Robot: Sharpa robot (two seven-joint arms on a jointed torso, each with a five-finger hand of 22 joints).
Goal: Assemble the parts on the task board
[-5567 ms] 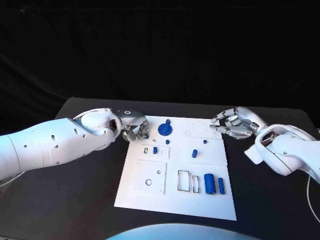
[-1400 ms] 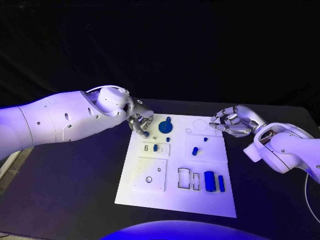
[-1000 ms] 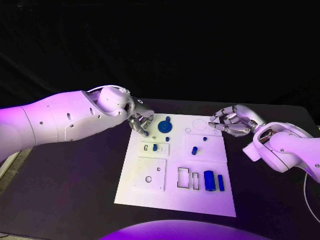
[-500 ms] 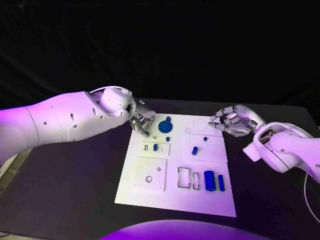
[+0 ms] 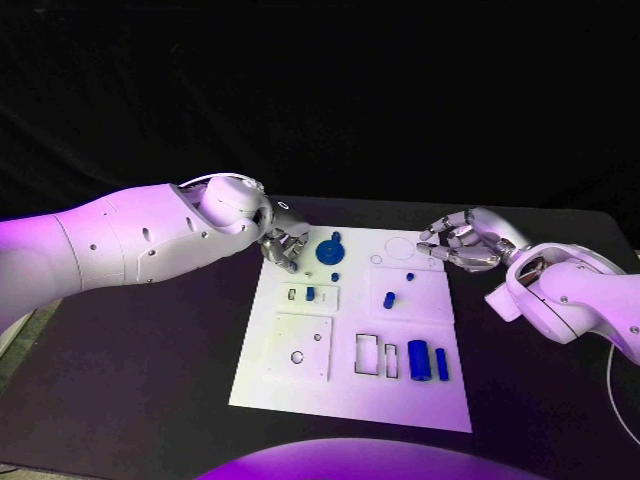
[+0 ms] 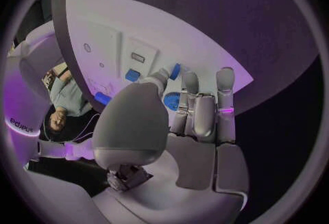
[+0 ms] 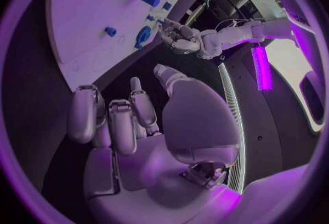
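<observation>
Head view: one white task board (image 5: 352, 400) lies mid-desk (image 5: 147, 400), carrying about seven blue parts (image 5: 420, 364). Left hand (image 5: 286, 247) hovers at its far-left corner, right hand (image 5: 462, 244) beyond its far-right corner.

Wrist views: both hands released, fingers apart, empty.
</observation>
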